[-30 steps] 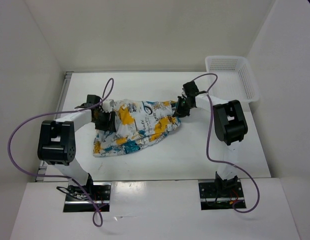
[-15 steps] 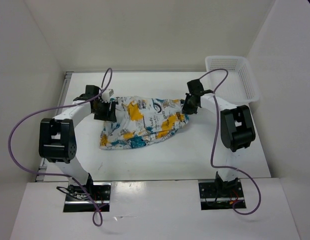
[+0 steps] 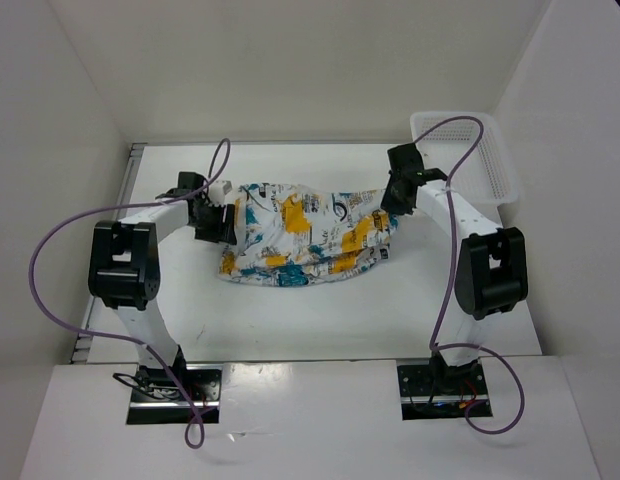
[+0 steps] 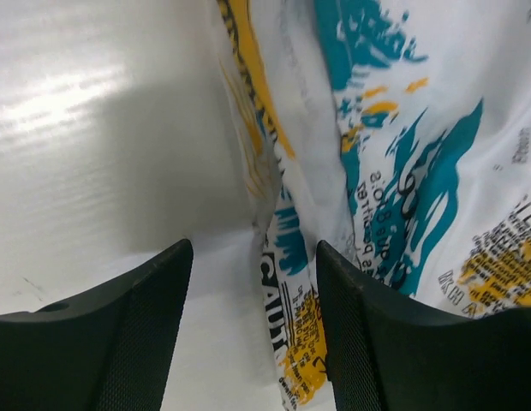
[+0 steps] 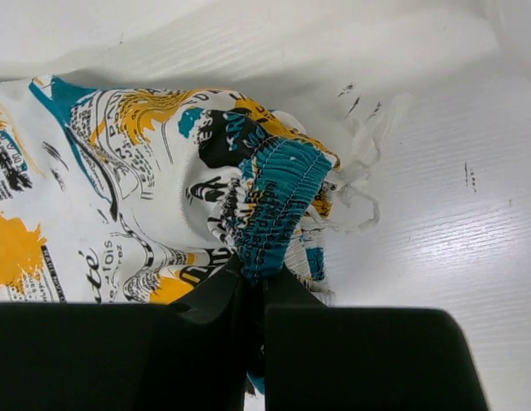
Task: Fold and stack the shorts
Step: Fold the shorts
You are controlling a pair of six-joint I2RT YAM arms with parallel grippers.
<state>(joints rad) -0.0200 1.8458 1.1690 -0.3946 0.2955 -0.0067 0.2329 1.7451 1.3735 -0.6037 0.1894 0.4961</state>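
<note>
So the shorts (image 3: 305, 238) are sitting roughly mid-frame in the top view, bunched into a wide, crumpled band running left to right across the white table (image 3: 290, 320), white fabric with teal, yellow-orange and black print all over. The right gripper (image 5: 248, 272) is pinched tight on the teal elastic waistband (image 5: 278, 201) at the right end of the bundle, and in its wrist cam the fabric puckers up right where the fingers meet. The left gripper (image 4: 253, 250) is at the left end of the shorts with its fingers spread apart; a hem edge runs down through the gap, closer to the right-hand finger (image 4: 377, 342), but nothing looks clamped there. As for writing, the print is full of black newspaper-style lettering. In the left wrist view there's a chunk near the hem that reads something like "CAUT", cut off by a fold, and the rest is too small or warped to make out. The white mesh basket (image 3: 487, 152) is in the upper right of the top view, well clear of the shorts.
</note>
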